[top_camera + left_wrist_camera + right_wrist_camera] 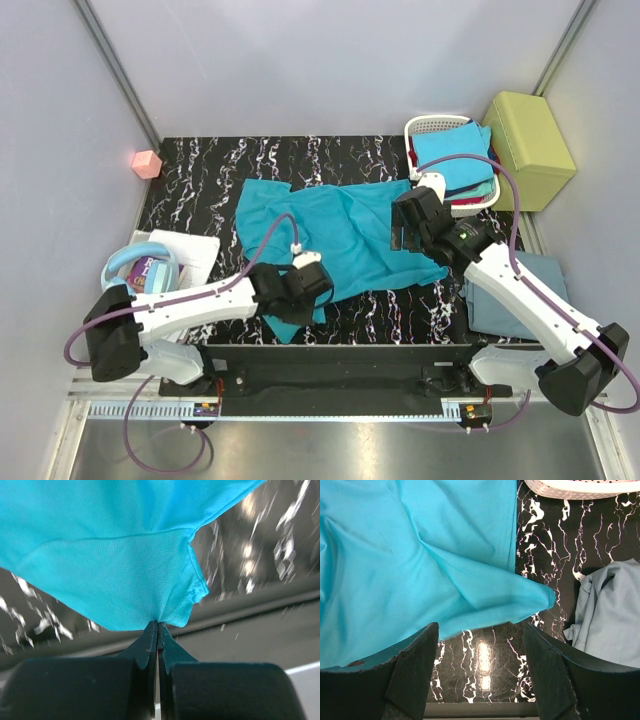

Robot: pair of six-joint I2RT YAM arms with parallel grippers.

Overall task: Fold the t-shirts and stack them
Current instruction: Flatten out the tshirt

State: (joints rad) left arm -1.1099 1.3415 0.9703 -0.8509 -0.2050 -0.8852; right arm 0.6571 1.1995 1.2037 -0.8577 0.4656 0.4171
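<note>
Teal cloth takes up the middle of the black marbled table (195, 185). It is the large teal t-shirt (345, 235), lying spread and rumpled, its body running from the far left toward the near right. We see the left gripper (158, 626) at the shirt's near-left corner, where its jaws are pressed together and pinch the hem. In the left wrist view the fabric fans out from that pinch, and a loose corner curls beside it. The right gripper (480, 626) hangs over the shirt's right edge with its jaws spread wide and nothing caught between them. In the right wrist view a pointed fold of teal lies below the gap with bare table around it, and the fingers do not touch the cloth. A grey-blue t-shirt (515, 295) lies crumpled at the near-right edge of the table, apart from the teal one and partly under the right arm. At the far right corner a white slatted basket (428, 124) holds folded t-shirts (455, 155), with bright blue on top and red and teal edges showing beneath. A yellow-green padded box (528, 148) stands just beside the basket. A small pink block (147, 163) sits off the table's far-left corner.
</note>
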